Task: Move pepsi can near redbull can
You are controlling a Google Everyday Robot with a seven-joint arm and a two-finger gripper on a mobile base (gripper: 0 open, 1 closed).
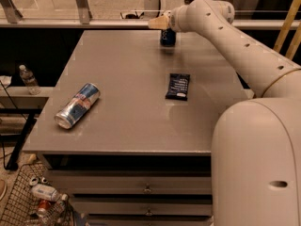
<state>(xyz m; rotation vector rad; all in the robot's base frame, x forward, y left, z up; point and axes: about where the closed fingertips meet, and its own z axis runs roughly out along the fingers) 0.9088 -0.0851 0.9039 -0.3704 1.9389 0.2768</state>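
Tan tool [159, 23] sits at top of your pepsi can [168, 38], far desk [122, 79] edge (whether gripping, cannot tell); redbull can [77, 105] well apart.

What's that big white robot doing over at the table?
The robot is reaching across the grey table, and its hand is at the top of the pepsi can, which stands upright by the far edge. The redbull can lies on its side near the front left corner, well away. A dark snack packet lies flat toward the right. The pepsi can is not near the redbull can yet.
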